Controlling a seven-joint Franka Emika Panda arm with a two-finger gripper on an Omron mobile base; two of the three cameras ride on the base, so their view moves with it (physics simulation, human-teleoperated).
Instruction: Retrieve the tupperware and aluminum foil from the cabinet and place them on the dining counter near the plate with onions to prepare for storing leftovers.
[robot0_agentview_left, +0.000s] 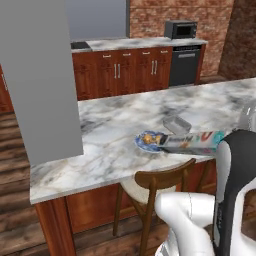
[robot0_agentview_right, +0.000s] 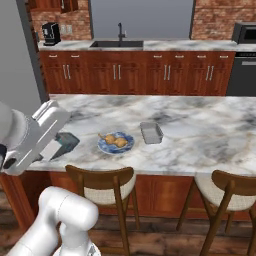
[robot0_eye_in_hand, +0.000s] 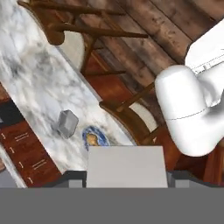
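On the dining counter (robot0_agentview_left: 100, 150) stands a blue plate with onions (robot0_agentview_left: 149, 141) (robot0_agentview_right: 116, 142) (robot0_eye_in_hand: 94, 138). Just behind it sits the small grey tupperware (robot0_agentview_left: 177, 124) (robot0_agentview_right: 151, 133) (robot0_eye_in_hand: 68, 123), upright and apart from the plate. The aluminum foil carton (robot0_agentview_left: 192, 142) is held up in my gripper above the counter, its end clear of the plate, off to the plate's left, and its dark end (robot0_agentview_right: 66, 142) pokes out past my arm. In the hand view my gripper (robot0_eye_in_hand: 127, 176) is shut on the carton's white face (robot0_eye_in_hand: 127, 164).
Wooden stools (robot0_agentview_left: 155, 182) (robot0_agentview_right: 102, 185) (robot0_agentview_right: 225, 190) stand along the counter's near side, close to my arm. A tall grey panel (robot0_agentview_left: 40, 80) rises at the left. Beyond lie base cabinets (robot0_agentview_right: 130, 72), a sink (robot0_agentview_right: 117, 44), a coffee machine (robot0_agentview_right: 51, 33) and a microwave (robot0_agentview_left: 180, 29).
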